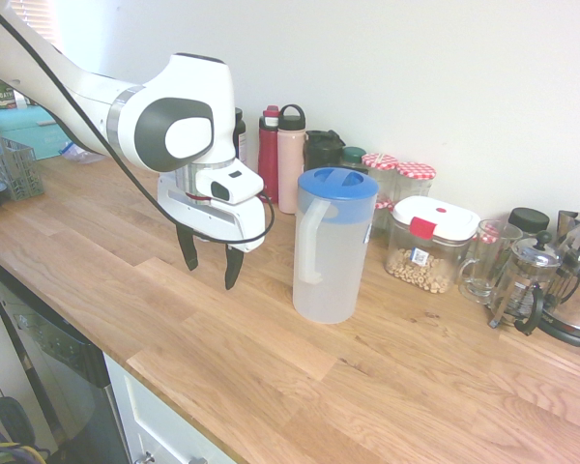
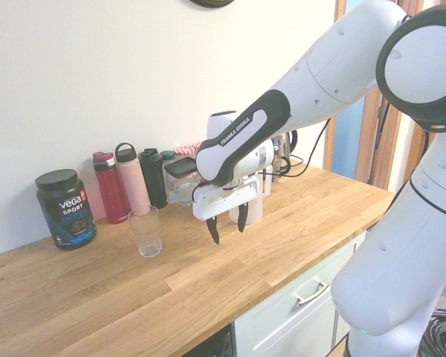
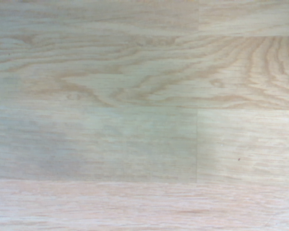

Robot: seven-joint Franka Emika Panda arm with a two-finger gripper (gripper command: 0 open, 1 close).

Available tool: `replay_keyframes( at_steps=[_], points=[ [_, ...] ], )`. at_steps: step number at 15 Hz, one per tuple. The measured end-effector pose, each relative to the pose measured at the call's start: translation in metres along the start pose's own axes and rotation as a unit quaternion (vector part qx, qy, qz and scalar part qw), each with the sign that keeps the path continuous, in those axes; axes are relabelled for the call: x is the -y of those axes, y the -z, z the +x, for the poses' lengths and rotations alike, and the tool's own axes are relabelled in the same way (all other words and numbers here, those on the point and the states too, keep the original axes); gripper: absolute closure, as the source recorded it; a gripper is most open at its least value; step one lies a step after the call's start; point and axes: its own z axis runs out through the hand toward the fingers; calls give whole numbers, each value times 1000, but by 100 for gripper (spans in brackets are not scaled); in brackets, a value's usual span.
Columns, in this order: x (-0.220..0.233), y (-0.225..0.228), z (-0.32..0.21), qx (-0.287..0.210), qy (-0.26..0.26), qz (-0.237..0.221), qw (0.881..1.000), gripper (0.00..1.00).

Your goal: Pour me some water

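Robot gripper point(image 1: 211, 263) hovering empty over a wooden counter point(image 1: 271, 358), beside a water jug point(image 1: 331, 246).
The tall frosted, translucent jug is standing upright, wearing a blue lid, its side handle facing the gripper, whose dark fingers are hanging spread apart, holding nothing.

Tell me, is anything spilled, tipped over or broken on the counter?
Nothing stands out. The jug stands upright with its blue lid on, the empty glass is upright too, and the wooden counter looks dry. The claw hangs open over bare wood, holding nothing.
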Motion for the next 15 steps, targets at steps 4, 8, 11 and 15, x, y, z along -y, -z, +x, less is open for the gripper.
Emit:
replay_keyframes(
  at_steps=[4, 8, 11, 15],
  points=[
    [1, 10, 2, -10, -3, 13, 1000, 0],
    [0, 86, 0, -26, 14, 21, 999, 0],
    [-10, 159, 3, -45, 54, 19, 997, 0],
    [-46, 225, 27, -66, 72, 26, 995, 0]
  ],
)
